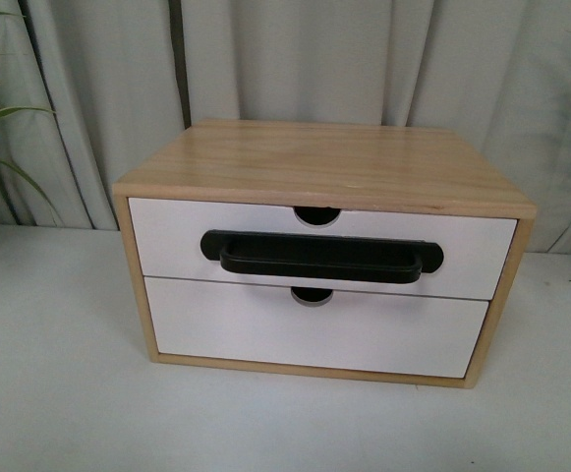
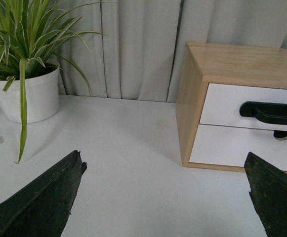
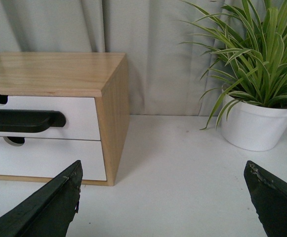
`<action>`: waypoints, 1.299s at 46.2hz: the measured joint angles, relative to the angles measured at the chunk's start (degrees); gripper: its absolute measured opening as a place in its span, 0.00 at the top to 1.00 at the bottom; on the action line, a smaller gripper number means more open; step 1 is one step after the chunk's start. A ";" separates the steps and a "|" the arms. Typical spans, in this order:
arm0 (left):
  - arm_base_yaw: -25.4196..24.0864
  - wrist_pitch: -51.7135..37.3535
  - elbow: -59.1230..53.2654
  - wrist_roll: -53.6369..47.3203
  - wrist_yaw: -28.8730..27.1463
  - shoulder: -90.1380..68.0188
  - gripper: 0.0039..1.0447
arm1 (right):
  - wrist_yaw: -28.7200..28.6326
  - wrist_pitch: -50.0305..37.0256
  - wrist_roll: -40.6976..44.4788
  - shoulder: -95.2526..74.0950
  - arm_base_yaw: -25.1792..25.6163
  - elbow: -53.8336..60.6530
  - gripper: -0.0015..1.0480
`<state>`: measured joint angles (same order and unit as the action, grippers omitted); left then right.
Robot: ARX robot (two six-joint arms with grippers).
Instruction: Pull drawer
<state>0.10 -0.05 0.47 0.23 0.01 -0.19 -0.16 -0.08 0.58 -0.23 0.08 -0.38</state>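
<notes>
The white-fronted top drawer (image 1: 167,241) is sitting in the upper slot of a light brown wooden box (image 1: 324,162). The box is standing in the middle of a flat white table (image 1: 59,393). The drawer's front is facing the robot, and its long side is running from left to right. A long black bar handle (image 1: 319,258) is lying across the front the same way, level and near the lower edge. A small half-round notch (image 1: 317,214) is showing in the drawer's top edge. The drawer is looking pushed all the way in, but that is hard to tell from straight ahead. A plain white lower drawer (image 1: 314,339) is sitting right under it.

The left gripper (image 2: 164,165) is hanging over the table to the left of the box, with its dark jaws spread wide and gripping nothing. The right gripper (image 3: 164,170) is doing the same on the right side.

Grey curtains (image 1: 314,59) are hanging behind. A green leafy plant in a round white pot (image 2: 27,96) is standing on the left, and another such potted plant (image 3: 254,126) on the right.
</notes>
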 joint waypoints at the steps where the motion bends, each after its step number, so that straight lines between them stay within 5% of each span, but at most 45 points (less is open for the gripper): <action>1: 0.02 0.00 0.00 0.00 0.00 0.00 0.05 | 0.00 0.00 0.00 0.00 0.00 0.00 0.09; 38: 0.02 0.00 0.00 0.00 0.00 0.00 0.05 | -1.60 1.25 0.50 -0.57 0.52 -0.35 0.09; 42: 6.47 -5.07 0.39 -4.35 -18.21 -5.31 0.05 | -16.90 6.45 5.81 -10.01 4.35 -4.52 0.09; 44: 9.11 -8.09 0.79 -6.78 -22.08 -9.20 0.05 | -21.70 4.48 7.76 -15.12 5.35 -6.25 0.09; 50: 12.74 -13.99 4.50 -12.94 -13.16 -20.13 0.05 | -29.14 2.49 14.03 -27.02 6.56 -13.09 0.09; 60: 13.00 -15.80 14.73 -22.64 8.24 -36.20 0.05 | -38.77 11.30 26.01 -41.77 6.27 -25.07 0.09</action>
<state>13.10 -15.86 15.20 -22.41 8.25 -36.38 -38.94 11.22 26.59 -42.00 6.35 -25.45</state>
